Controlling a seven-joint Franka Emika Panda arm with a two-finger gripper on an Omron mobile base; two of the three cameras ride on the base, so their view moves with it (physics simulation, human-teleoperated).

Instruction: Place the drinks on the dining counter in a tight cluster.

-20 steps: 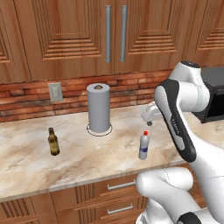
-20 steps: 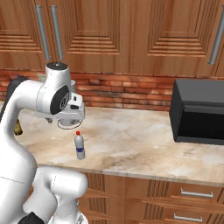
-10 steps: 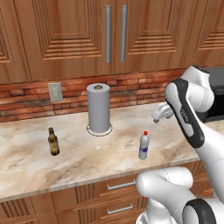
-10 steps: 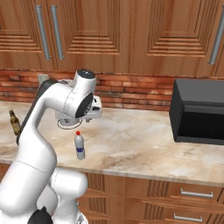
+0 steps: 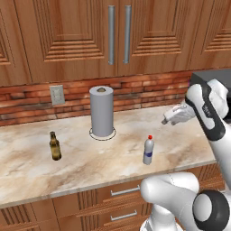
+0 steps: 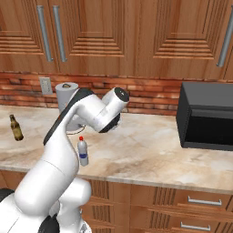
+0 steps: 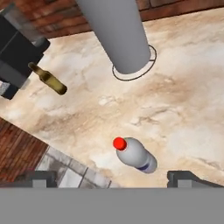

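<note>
Two drinks stood on the narrow marble counter below the wall cabinets: the small red-capped bottle near the front edge and the slim brown bottle well to its left, with a grey paper-towel roll farther back between them. The gripper hovered above and to the right of the red-capped bottle, its jaws spread wide and holding nothing; in the hand view the fingertips flanked that bottle from overhead. The dining counter was not in sight here. A descent from this offset could have clipped the cap and toppled the light bottle, sending it rolling toward the near edge.
</note>
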